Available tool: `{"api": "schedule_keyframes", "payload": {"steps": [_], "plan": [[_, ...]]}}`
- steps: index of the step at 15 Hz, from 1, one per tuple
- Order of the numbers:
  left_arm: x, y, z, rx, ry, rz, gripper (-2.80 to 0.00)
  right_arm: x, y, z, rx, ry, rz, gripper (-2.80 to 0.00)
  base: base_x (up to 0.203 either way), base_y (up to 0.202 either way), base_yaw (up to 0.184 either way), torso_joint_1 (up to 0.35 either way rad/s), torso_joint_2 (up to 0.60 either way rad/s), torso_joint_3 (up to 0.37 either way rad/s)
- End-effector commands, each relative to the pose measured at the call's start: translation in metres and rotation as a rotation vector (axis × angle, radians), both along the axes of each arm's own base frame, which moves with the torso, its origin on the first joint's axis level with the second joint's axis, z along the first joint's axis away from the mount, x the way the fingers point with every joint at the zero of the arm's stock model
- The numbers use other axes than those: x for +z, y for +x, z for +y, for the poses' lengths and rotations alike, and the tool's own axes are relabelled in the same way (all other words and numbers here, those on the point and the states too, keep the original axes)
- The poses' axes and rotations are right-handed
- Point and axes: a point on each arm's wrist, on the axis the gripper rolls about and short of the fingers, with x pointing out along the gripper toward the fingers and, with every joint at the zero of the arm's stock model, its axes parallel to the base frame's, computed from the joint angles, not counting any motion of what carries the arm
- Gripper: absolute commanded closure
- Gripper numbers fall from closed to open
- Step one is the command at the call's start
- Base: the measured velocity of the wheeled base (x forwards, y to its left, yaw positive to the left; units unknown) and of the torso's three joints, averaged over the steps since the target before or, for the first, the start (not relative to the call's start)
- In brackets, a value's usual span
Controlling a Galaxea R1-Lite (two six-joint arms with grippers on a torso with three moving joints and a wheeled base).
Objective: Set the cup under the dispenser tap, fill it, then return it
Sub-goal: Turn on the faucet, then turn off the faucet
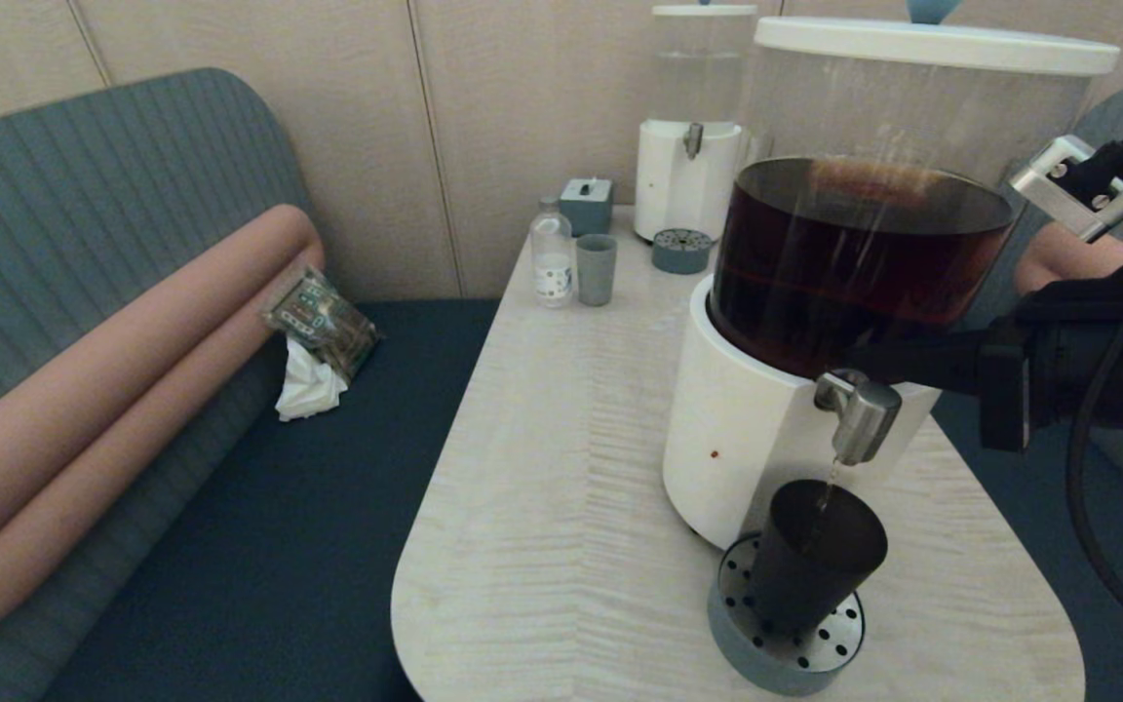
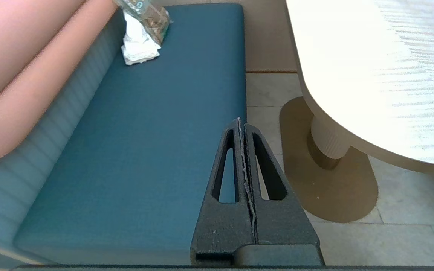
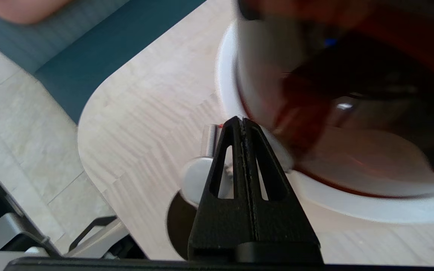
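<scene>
The cup point(image 1: 818, 556) stood upright on the perforated drip tray point(image 1: 784, 639) near the counter's point(image 1: 561, 468) front right edge, directly under the dispenser tap point(image 1: 859, 414), a thin stream falling in. The right hand point(image 3: 242, 122), fingers pressed shut and empty, lay at the tap lever. The left hand point(image 2: 242, 122) hung shut beside the counter. Judged rigid, smooth, increasingly heavy; grip mid-wall, keep level.

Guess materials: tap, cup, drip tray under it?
Dispenser tap: brushed metal by its silver sheen, possibly plated. Cup: matte black, no glare; plastic or coated metal, can't tell. Drip tray: grey-blue rim, likely plastic, with perforated shiny metal insert.
</scene>
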Motion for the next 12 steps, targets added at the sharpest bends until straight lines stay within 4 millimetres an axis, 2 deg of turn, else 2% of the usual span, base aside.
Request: {"api": "schedule_keyframes", "payload": {"steps": [1, 8, 12], "plan": [[0.0, 0.0, 0.0, -0.001, 0.0, 0.002, 0.0, 0.005, -0.003, -0.005, -0.017, 0.006, -0.023, 0.0, 0.0, 0.0, 0.0, 0.0, 0.0, 0.0], [0.0, 0.0, 0.0, 0.001, 0.0, 0.002, 0.0, 0.01, -0.015, -0.03, -0.113, 0.012, -0.053, 0.0, 0.0, 0.0, 0.0, 0.0, 0.0, 0.0], [0.0, 0.0, 0.0, 0.0, 0.0, 0.002, 0.0, 0.008, -0.04, -0.051, -0.198, 0.012, -0.068, 0.0, 0.0, 0.0, 0.0, 0.0, 0.0, 0.0]]}}
